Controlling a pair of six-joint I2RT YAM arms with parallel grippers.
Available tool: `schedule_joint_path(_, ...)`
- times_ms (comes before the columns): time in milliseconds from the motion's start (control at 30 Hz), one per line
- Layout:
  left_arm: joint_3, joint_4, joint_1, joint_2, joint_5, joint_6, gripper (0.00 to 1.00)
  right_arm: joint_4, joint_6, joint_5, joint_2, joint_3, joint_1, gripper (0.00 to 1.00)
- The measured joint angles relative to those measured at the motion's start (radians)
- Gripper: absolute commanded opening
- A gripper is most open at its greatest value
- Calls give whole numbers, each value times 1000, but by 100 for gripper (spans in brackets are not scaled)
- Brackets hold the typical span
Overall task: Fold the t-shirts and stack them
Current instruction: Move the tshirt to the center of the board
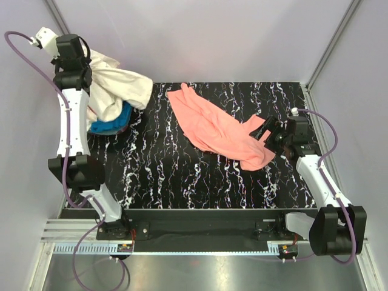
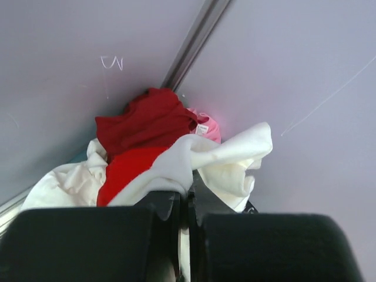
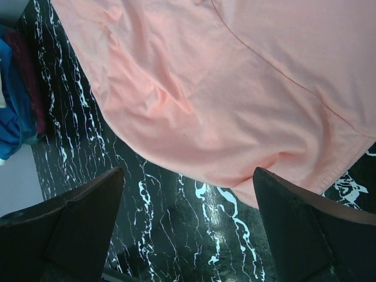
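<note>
**Left tool [image 2: 185,200] clamped, nothing folded yet**

It pinches the cream shirt [image 1: 121,85], held up at upper left over the heap. Right tool [image 3: 188,173] gapes wide above the salmon shirt [image 1: 212,127], sprawled unfolded mid-counter [image 1: 182,182]. No stack so far, I'd say. Blue shirt [image 1: 112,126] is mostly buried; the heap's count is unclear.

A robot lab test cell, this. Plain lilac panels [image 1: 200,36] box in a black marbled table [image 1: 182,176]. Aluminium rail [image 1: 200,247] along the near edge.
</note>
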Motion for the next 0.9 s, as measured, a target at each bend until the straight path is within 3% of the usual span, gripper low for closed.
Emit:
schedule_joint_path(167,128,-50,4,92,-64,53,0,15,0,-21,24,0,0,99)
schedule_joint_path(333,396,-99,11,269,-72,140,0,51,0,-40,35,-5,0,99)
schedule_joint_path(467,409,-47,11,278,-64,203,1,64,0,-53,64,-7,0,99)
schedule_joint_path(600,409,47,11,278,-64,266,10,84,0,-62,91,-13,2,99)
schedule_joint_path(667,409,75,11,278,-63,289,22,96,1,-66,105,-14,2,99)
schedule_joint_path(800,389,126,3,289,-53,352,37,123,6,-76,142,-16,6,98)
schedule_joint_path(900,304,208,-18,291,-77,419,39,124,6,-78,158,-16,12,98)
